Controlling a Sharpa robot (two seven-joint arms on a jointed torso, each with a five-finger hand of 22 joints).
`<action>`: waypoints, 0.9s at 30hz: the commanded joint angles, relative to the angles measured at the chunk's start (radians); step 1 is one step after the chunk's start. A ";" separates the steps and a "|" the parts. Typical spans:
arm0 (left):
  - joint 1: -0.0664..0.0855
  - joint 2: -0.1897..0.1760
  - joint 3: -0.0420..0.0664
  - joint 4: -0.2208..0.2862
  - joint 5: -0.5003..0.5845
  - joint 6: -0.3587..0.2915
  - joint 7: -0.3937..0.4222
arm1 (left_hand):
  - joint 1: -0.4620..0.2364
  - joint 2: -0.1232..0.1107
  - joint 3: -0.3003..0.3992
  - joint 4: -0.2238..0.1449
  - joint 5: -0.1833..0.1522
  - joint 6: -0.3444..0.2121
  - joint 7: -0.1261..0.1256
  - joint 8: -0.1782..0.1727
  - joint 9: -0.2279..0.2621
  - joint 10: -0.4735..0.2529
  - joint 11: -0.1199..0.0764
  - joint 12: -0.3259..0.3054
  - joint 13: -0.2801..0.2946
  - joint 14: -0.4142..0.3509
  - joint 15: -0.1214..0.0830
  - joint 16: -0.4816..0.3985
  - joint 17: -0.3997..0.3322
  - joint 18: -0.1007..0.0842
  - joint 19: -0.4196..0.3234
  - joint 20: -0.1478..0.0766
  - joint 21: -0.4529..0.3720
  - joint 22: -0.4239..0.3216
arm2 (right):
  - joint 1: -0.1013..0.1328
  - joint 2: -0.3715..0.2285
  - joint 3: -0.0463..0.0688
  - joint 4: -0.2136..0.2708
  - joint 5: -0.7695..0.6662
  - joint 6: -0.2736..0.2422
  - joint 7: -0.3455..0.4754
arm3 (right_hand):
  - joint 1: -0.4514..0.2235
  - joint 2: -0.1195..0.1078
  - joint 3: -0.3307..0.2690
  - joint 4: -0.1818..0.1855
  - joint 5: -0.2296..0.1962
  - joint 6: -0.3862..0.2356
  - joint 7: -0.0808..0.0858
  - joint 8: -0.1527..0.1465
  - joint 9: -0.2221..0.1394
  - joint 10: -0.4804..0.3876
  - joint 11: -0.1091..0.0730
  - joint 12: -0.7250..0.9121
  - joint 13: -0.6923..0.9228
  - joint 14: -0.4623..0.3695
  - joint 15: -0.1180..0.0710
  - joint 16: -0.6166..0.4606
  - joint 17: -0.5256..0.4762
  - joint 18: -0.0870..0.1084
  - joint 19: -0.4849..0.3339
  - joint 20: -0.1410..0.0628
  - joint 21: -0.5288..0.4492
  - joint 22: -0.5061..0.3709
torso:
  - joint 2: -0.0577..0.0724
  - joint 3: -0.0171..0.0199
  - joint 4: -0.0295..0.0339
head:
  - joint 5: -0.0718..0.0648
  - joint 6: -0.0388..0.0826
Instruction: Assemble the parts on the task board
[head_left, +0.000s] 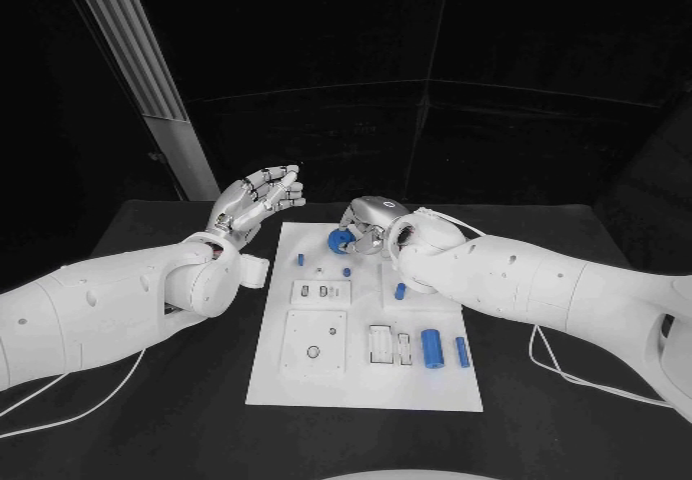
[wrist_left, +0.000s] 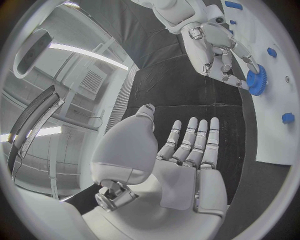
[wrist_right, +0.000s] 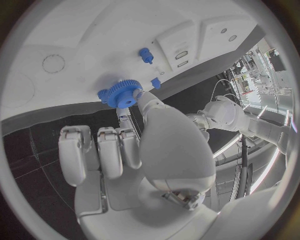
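My right hand (head_left: 375, 224) pinches a blue gear (head_left: 340, 241) in its fingertips just over the far end of the white task board (head_left: 361, 385). The right wrist view shows the gear (wrist_right: 120, 93) at the fingertips of that hand (wrist_right: 144, 150), close above the board (wrist_right: 75, 30). My left hand (head_left: 260, 200) is raised left of the board's far corner, fingers spread, holding nothing. In the left wrist view its bare palm (wrist_left: 181, 165) faces the right hand (wrist_left: 219, 47) and the gear (wrist_left: 256, 80).
Small blue pegs (head_left: 300, 259) (head_left: 346, 271) (head_left: 400, 291) stand on the board's far half. A blue cylinder (head_left: 431, 347) and a thinner blue pin (head_left: 462, 351) lie at its near right. Recessed white blocks (head_left: 320, 291) sit mid-board. A pale pillar (head_left: 159, 100) rises behind on the left.
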 joint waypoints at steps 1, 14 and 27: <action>0.002 -0.001 0.001 0.002 -0.006 0.010 0.206 | 0.000 0.010 -0.006 -0.001 0.005 -0.008 0.149 0.005 0.000 -0.003 0.000 -0.001 0.000 -0.007 0.000 -0.004 0.000 0.008 -0.006 0.000 0.000 -0.001 | 0.002 0.005 0.001 -0.007 -0.015 0.046 -0.011 | 0.000 0.006 0.002 -0.002 -0.004 0.034 -0.028 0.003 0.016 0.104 -0.004 0.003 0.261 0.104 -0.002 0.002 0.263 -0.008 0.107 -0.005 0.003 0.263 | 0.000 0.0001 -0.0006 | 0.000 -0.001; 0.002 -0.004 0.001 0.006 -0.006 0.009 0.205 | 0.000 0.010 -0.006 -0.001 0.005 -0.008 0.149 0.005 0.000 -0.003 0.000 -0.001 0.000 -0.007 0.000 -0.004 0.000 0.008 -0.006 0.000 0.000 -0.001 | 0.001 0.032 0.001 -0.054 -0.015 0.070 -0.011 | -0.001 0.008 0.004 -0.005 -0.012 0.030 -0.027 -0.002 0.015 0.104 -0.003 0.003 0.261 0.104 -0.001 0.002 0.263 -0.008 0.107 -0.004 0.003 0.263 | 0.000 -0.0009 0.0004 | 0.001 -0.007; 0.002 -0.003 0.001 0.006 -0.006 0.011 0.205 | 0.000 0.010 -0.006 -0.001 0.005 -0.008 0.149 0.006 0.000 -0.003 0.000 -0.001 0.000 -0.007 0.000 -0.003 0.000 0.008 -0.006 0.000 0.000 -0.001 | 0.001 0.048 0.001 -0.078 -0.015 0.091 -0.013 | -0.006 0.008 0.004 -0.009 -0.024 0.016 -0.021 -0.014 0.011 0.104 0.002 0.003 0.261 0.104 0.002 0.002 0.263 -0.008 0.107 -0.002 0.003 0.263 | -0.001 -0.0009 0.0004 | 0.002 -0.012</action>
